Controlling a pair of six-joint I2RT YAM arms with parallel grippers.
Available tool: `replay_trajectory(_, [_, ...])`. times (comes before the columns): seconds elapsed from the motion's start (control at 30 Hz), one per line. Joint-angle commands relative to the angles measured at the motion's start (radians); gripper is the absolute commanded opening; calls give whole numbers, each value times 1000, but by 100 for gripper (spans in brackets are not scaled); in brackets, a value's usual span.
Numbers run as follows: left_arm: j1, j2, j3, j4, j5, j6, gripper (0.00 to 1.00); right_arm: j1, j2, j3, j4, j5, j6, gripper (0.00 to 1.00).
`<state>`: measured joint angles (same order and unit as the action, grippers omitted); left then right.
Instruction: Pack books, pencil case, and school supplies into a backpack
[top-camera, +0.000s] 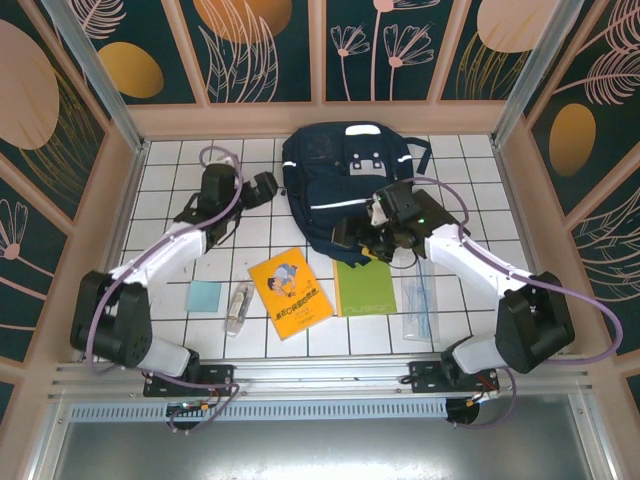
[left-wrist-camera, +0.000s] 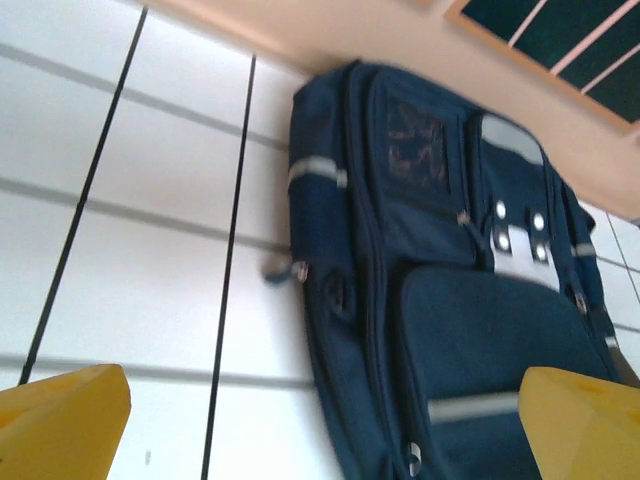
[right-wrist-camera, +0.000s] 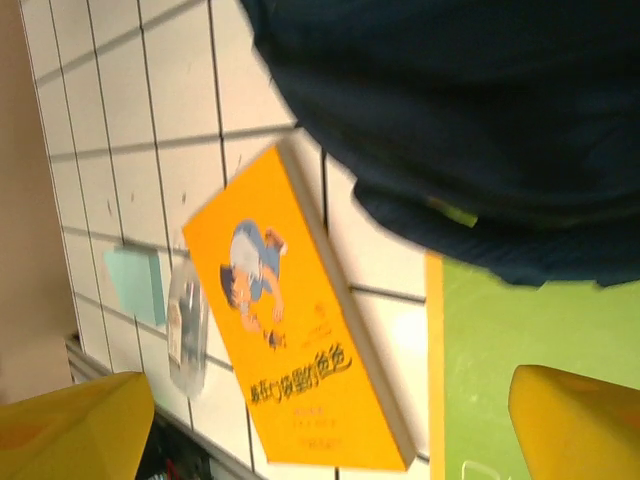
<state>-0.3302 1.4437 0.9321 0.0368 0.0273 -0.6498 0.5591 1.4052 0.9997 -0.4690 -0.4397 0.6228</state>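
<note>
Left gripper (left-wrist-camera: 325, 420) and right gripper (right-wrist-camera: 330, 420) are both wide open, holding nothing. The left one is just left of the blue backpack (top-camera: 335, 185) at the far middle; the right one is over its near edge. Nearer lie an orange book (top-camera: 290, 292), a green book (top-camera: 366, 288) and a clear sleeve (top-camera: 418, 300).

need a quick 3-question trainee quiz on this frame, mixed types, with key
1. True or false: the orange-yellow book lies inside the backpack.
2. In the top view, which lies farthest left? A) teal card B) green book C) clear sleeve
3. Fill in: the left gripper and right gripper both have their fingers ___, holding nothing.
Key: 1 false; 2 A; 3 open.
</note>
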Motion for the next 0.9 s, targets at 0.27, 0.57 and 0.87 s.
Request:
replay_trajectory(0.27, [-29, -217, -306, -201, 197, -229, 97, 178, 226, 121, 69, 46, -119, 71])
replay_trajectory(0.57, [-64, -312, -497, -43, 247, -389, 86, 268, 368, 126, 150, 157, -203, 67])
replay_trajectory(0.87, [-138, -185, -541, 49, 214, -428, 88, 331, 431, 115, 180, 174, -206, 65])
